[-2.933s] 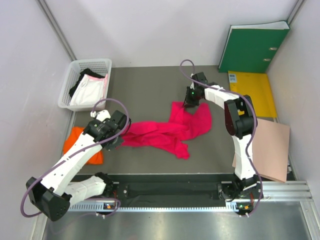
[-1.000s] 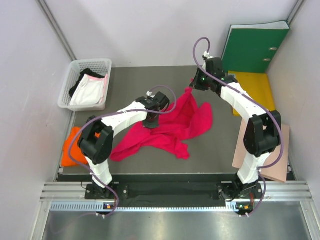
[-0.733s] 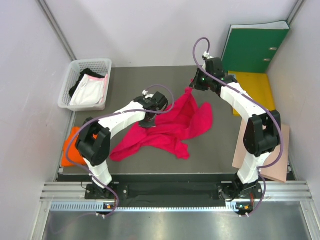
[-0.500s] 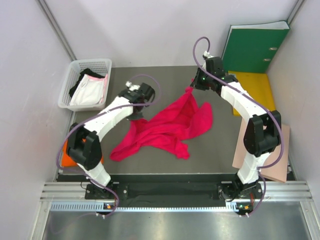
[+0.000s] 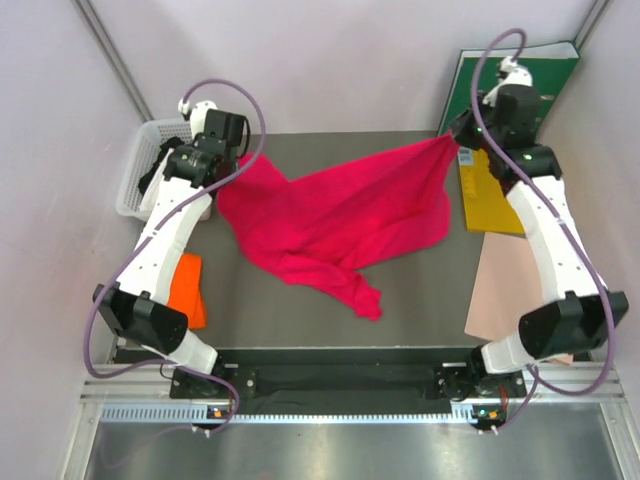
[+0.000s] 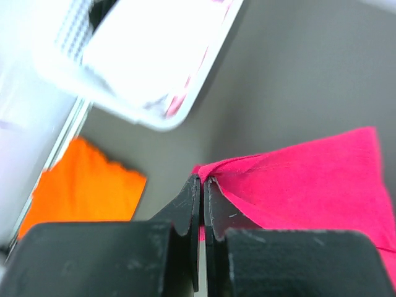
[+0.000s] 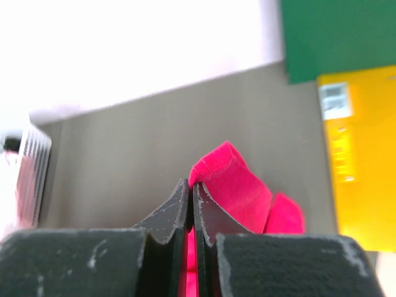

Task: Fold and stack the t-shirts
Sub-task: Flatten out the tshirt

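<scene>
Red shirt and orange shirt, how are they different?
The red shirt is big and spread wide; the orange shirt is small and folded. The left gripper and right gripper pinch the red shirt's corners; no gripper holds the orange shirt. Both are bright cloth.
</scene>
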